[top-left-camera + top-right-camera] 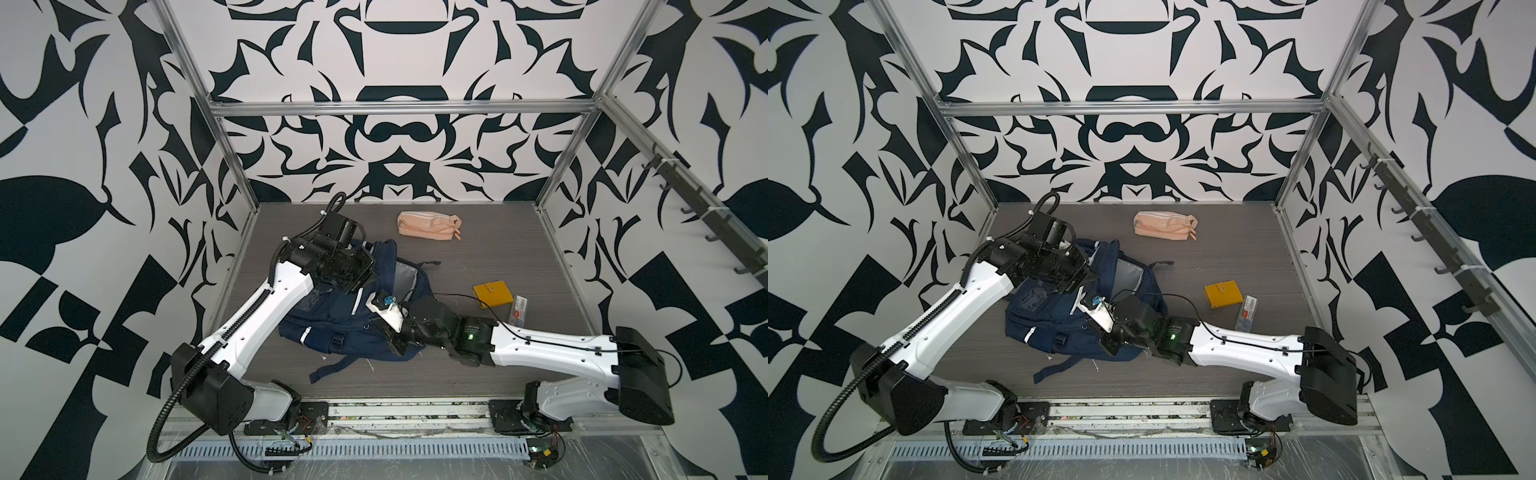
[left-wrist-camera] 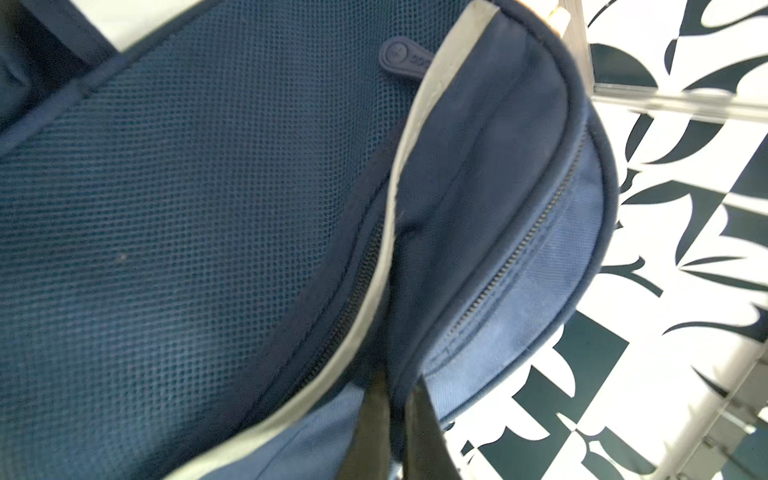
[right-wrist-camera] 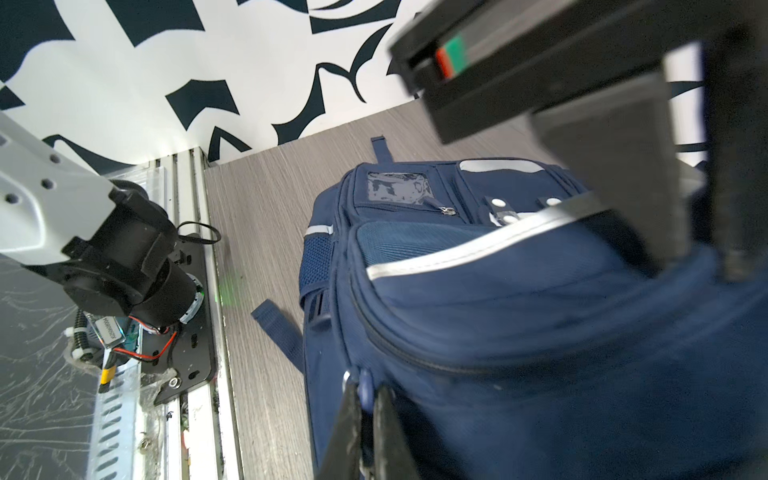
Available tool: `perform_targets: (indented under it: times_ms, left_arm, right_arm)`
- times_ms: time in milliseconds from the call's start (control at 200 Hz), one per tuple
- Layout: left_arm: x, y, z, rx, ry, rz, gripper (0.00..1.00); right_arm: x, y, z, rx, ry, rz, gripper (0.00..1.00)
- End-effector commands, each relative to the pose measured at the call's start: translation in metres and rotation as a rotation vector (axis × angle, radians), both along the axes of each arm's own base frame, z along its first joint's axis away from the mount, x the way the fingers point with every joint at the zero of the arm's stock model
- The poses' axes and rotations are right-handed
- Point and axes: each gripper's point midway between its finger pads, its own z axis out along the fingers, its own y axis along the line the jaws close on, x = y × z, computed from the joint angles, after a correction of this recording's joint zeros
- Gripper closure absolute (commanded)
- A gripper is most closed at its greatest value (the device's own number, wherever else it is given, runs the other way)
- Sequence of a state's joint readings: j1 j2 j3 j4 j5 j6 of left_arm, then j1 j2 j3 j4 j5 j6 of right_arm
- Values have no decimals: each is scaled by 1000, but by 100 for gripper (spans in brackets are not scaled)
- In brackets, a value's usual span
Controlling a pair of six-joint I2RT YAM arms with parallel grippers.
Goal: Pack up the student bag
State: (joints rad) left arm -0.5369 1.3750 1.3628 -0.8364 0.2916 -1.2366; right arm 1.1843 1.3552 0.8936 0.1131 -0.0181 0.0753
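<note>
Because the table (image 1: 498,257) bears the bag (image 1: 332,320) left of centre, mouth part open, brace it: left gripper (image 2: 397,388), jaws closed on the rim fabric, should hold taut while right gripper (image 3: 368,392), jaws closed on the zip pull (image 3: 365,379), draws along the track, not upward.

Open table (image 1: 498,257) between pink pouch (image 1: 428,226) and yellow wallet (image 1: 493,296); student bag (image 1: 328,328) blocks the left-centre; clear case (image 1: 520,311) beside wallet.
</note>
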Motion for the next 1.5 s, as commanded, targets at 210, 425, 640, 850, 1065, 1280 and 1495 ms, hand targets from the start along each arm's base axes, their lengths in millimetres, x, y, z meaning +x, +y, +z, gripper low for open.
perform_targets:
  times_ms: [210,425,640,850,1065,1280,1495]
  left_arm:
    - [44,-25,60,-265,-161,127,100]
    - [44,-22,63,-272,-156,146,100]
    - [40,-11,55,-288,-134,179,100]
    - [39,9,49,-289,-144,218,100]
    - [42,24,34,-217,-189,184,100]
    - [38,28,21,-161,-268,91,100]
    - [29,21,13,-207,-317,-3,100]
  right_arm:
    - [-31,77,39,166,-4,237,100]
    - [-29,101,23,189,18,267,100]
    - [-31,124,25,230,49,313,100]
    - [-29,106,35,265,76,258,87]
    - [-6,43,48,253,112,40,56]
    - [57,-52,57,220,275,-289,33]
    - [141,-163,49,149,394,-646,27]
